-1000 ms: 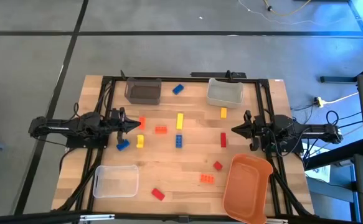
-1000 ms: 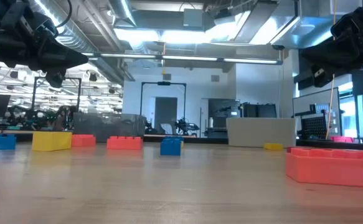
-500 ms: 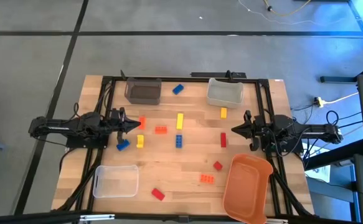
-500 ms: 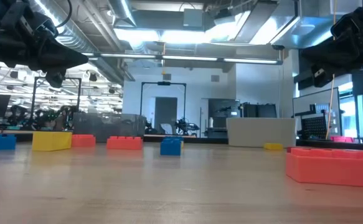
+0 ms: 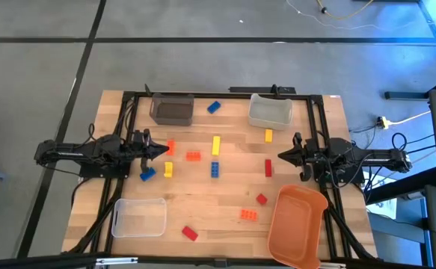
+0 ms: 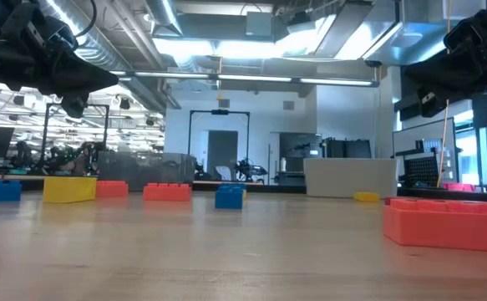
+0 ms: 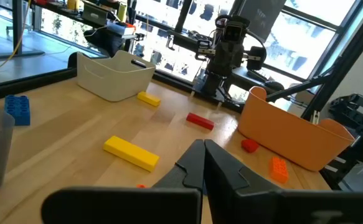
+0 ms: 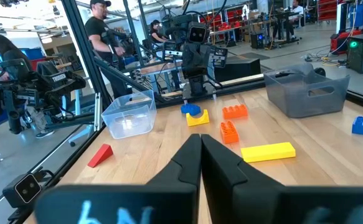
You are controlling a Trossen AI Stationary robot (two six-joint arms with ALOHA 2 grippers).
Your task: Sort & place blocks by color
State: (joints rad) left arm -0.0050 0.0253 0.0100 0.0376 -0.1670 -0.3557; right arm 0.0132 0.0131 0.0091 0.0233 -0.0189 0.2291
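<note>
Small studded blocks lie flat and scattered on the wooden table: a long yellow one, orange ones, red ones, blue ones, and yellow ones. My left gripper hovers shut at the table's left side, above the blocks beside it. My right gripper hovers shut at the right side. In the wrist views both grippers show fingers closed together, holding nothing.
Four bins stand near the corners: a dark one and a pale one at the far edge, a clear one near left, an orange one near right. A black frame borders the table. People stand in the room beyond.
</note>
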